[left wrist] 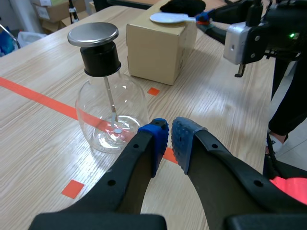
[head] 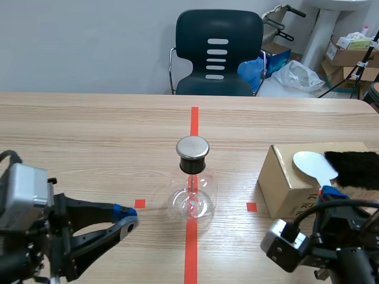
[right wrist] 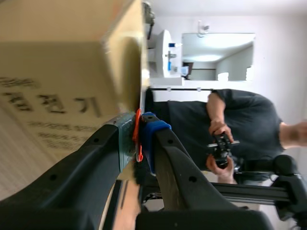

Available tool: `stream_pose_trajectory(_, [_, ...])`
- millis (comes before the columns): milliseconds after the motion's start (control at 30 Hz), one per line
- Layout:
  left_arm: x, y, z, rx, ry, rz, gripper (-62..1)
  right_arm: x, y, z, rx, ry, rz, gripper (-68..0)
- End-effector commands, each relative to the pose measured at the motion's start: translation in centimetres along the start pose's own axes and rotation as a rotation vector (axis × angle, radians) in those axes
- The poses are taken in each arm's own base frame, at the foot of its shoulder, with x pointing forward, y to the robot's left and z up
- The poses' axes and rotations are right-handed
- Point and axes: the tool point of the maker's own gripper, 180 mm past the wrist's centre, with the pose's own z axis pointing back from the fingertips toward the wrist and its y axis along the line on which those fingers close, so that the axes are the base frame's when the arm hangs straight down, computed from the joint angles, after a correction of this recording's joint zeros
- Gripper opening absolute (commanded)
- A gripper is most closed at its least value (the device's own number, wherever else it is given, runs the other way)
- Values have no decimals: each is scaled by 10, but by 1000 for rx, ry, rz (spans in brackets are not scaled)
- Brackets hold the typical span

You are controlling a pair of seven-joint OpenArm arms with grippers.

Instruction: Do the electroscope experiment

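Right gripper [right wrist: 140,132] clamped on flat white paddle [head: 314,164] atop cardboard box [head: 284,183]. Left gripper [left wrist: 169,136] nearly closed, empty, just beside round glass flask [head: 192,198] with a smooth metal cap [head: 193,146], mid-table.

The scene camera sits between the arms, raised above the desk [head: 89,130] and facing across it. The flask [head: 193,183] stands dead ahead at mid-distance, with a chair [head: 219,53] far beyond it. The left wrist camera looks forward and down past the left arm's fingers [left wrist: 154,136], close to the flask, with the cardboard box [left wrist: 158,52] behind it. The right wrist camera, rolled sideways, looks past the right arm's fingers [right wrist: 153,136], hard against that box. Scene and left wrist views share flask, box and white paddle [head: 314,165].
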Motion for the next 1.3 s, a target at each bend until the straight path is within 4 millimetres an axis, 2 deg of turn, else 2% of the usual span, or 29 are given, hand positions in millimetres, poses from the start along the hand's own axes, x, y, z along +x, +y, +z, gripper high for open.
stream_pose_trajectory(0, [4, 6, -8, 13, -24, -3, -539, 4, -32, -7, -123, -2, -16, -665])
stream_pose_trajectory(367, [-46, 67, -21, 168, 68, -14, -554, 46, -57, -2, -204, -45, 5, -665])
stream_pose_trajectory(500, [-58, 78, -21, 194, 85, -5, -554, 55, -61, -3, -219, -14, -25, -665])
stream_pose_trajectory(733, [-68, 73, -29, 157, 104, -36, -554, 69, -56, -11, -178, 11, -38, -665])
stream_pose_trajectory(1067, [-66, 66, -36, 135, 83, -40, -554, 94, -46, -12, -107, -55, -5, -665])
stream_pose_trajectory(1267, [-68, 56, -45, 98, 87, -63, -554, 100, -44, -11, -99, -82, -1, -665])
